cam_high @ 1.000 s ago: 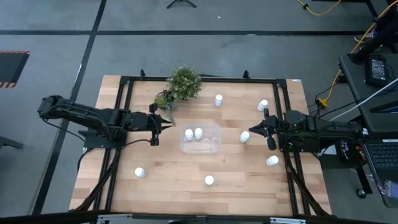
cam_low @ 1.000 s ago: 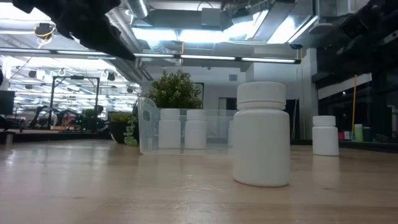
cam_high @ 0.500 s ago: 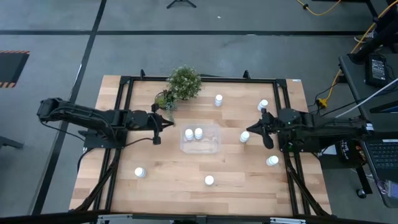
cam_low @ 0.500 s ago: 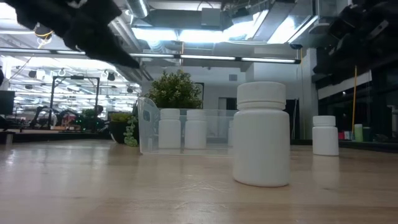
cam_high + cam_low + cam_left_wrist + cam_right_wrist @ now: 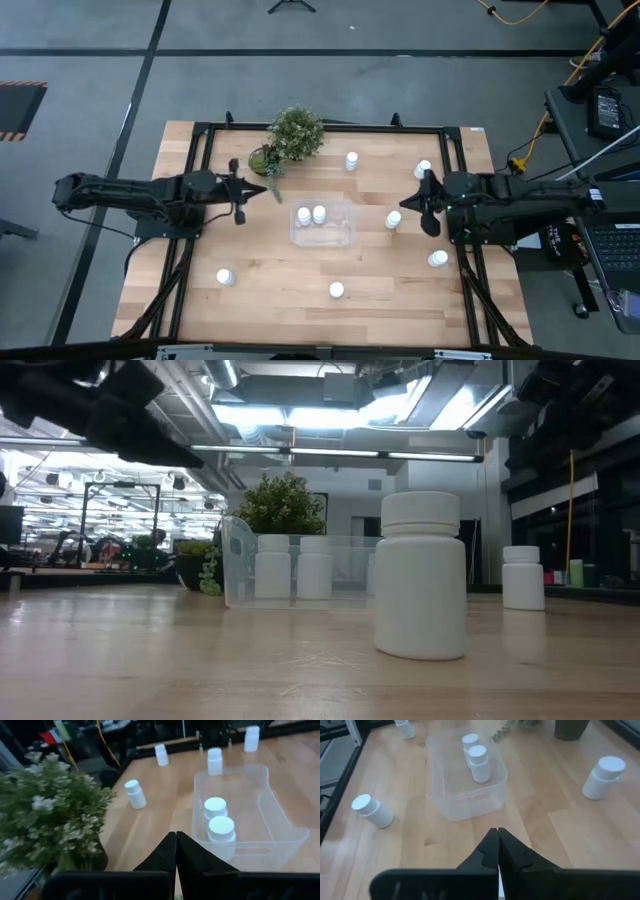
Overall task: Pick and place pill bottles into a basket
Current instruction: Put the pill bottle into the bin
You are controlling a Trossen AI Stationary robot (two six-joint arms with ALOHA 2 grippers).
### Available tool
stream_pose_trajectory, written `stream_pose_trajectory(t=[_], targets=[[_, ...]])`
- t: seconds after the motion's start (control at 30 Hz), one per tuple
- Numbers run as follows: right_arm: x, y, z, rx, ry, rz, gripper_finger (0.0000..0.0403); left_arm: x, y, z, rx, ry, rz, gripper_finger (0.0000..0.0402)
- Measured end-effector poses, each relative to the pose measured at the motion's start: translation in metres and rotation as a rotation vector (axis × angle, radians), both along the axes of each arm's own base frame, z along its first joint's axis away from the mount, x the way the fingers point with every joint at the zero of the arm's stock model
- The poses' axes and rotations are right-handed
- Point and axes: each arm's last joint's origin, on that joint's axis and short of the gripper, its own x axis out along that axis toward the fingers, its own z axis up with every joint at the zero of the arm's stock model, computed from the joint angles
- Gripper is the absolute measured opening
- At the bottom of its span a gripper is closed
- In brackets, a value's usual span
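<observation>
The clear basket (image 5: 335, 236) sits mid-table with two white pill bottles (image 5: 311, 214) upright in it; they also show in the left wrist view (image 5: 218, 818) and the right wrist view (image 5: 475, 755). Several more bottles stand loose on the table, one (image 5: 394, 219) just beside my right gripper (image 5: 404, 203). My right gripper is shut and empty, right of the basket (image 5: 465, 795). My left gripper (image 5: 266, 189) is shut and empty, left of the basket (image 5: 280, 827) and beside the plant.
A potted green plant (image 5: 295, 134) stands at the far edge, close to my left gripper. Loose bottles stand at far centre (image 5: 351, 160), far right (image 5: 424, 169), near right (image 5: 438, 259), near centre (image 5: 336, 290) and near left (image 5: 225, 277). A black frame (image 5: 205, 128) borders the table.
My left gripper has drawn back from the basket toward the table's left edge and a little toward the far edge, closing fully. My right gripper has shifted slightly toward the far edge. No bottle has moved.
</observation>
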Motion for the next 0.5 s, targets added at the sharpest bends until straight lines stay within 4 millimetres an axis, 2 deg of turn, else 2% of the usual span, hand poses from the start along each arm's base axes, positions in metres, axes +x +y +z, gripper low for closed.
stream_pose_trajectory(t=[0.1,0.2,0.5], targets=[[0.0,0.003,-0.001,-0.015,-0.001,-0.025,0.0,-0.01,0.0,-0.008,-0.017,-0.043,0.009,0.0002],[-0.001,0.006,-0.01,-0.026,0.024,-0.04,0.0,-0.017,0.0,-0.014,-0.019,-0.072,0.007,0.0002],[-0.002,0.018,-0.019,0.088,0.057,-0.039,0.0,-0.021,0.0,-0.021,-0.038,-0.103,0.027,0.0005]])
